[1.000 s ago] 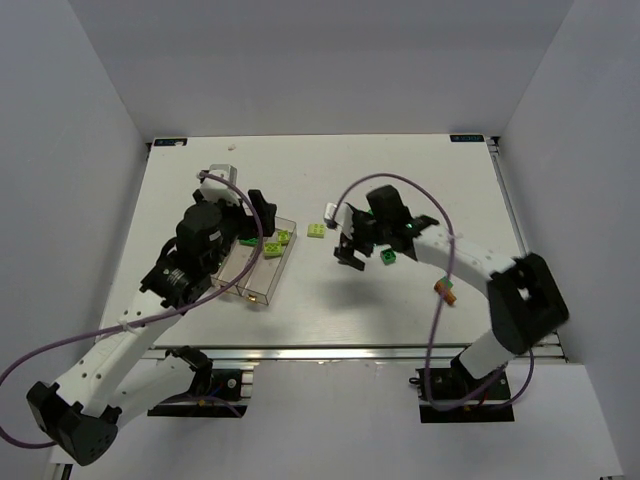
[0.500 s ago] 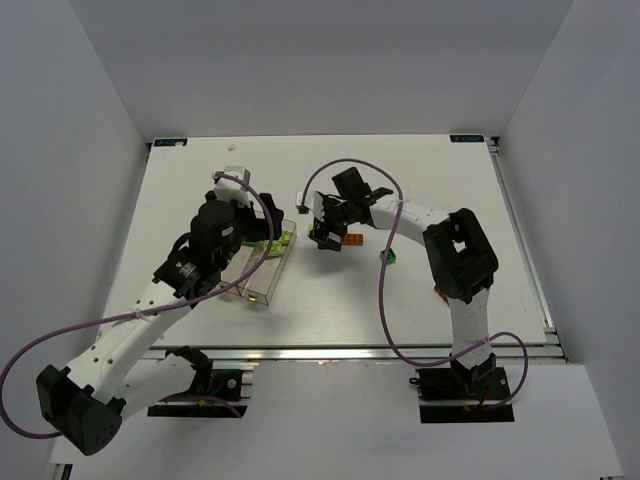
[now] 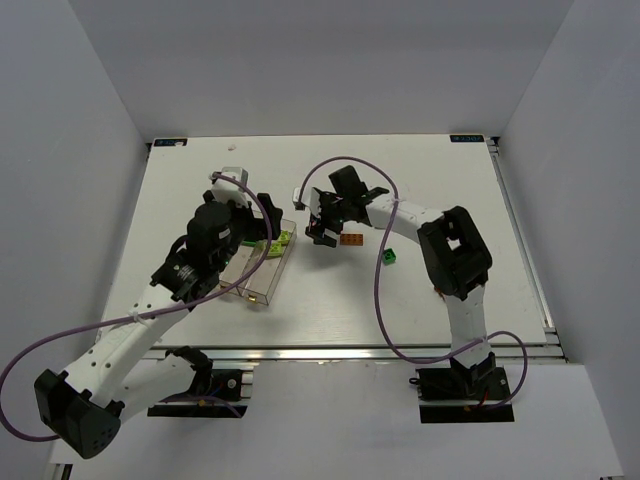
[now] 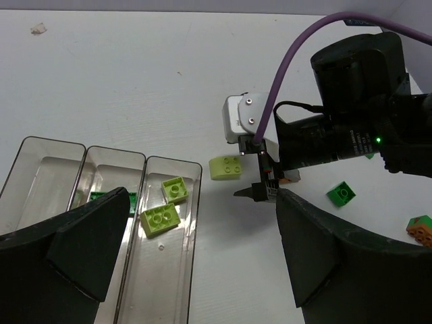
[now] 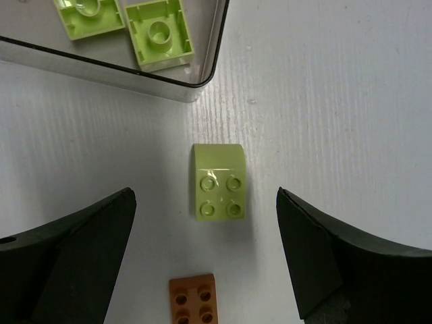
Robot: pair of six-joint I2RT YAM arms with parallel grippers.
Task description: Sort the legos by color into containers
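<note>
1. The right hand [image 5: 204,199] was spread wide open with nothing grasped. It was poised over a lime brick [image 5: 217,181], which lay studs-up on the white surface [image 5: 337,101] between the two fingers.
2. An orange brick [image 5: 196,300] was seen just beside that lime brick (on the side away from the bins).
3. The containers [image 4: 174,160], three clear bins joined in a row, were found near the loose lime brick. Two lime bricks [image 4: 159,219] were lying in the end bin nearest it, and a dark green piece [image 4: 100,196] was partly seen in the middle bin.
4. The left hand [image 4: 202,196] was likewise released and empty, above the containers.
5. A dark green brick [image 4: 341,194] was seen loose on the surface, well apart from the containers.
</note>
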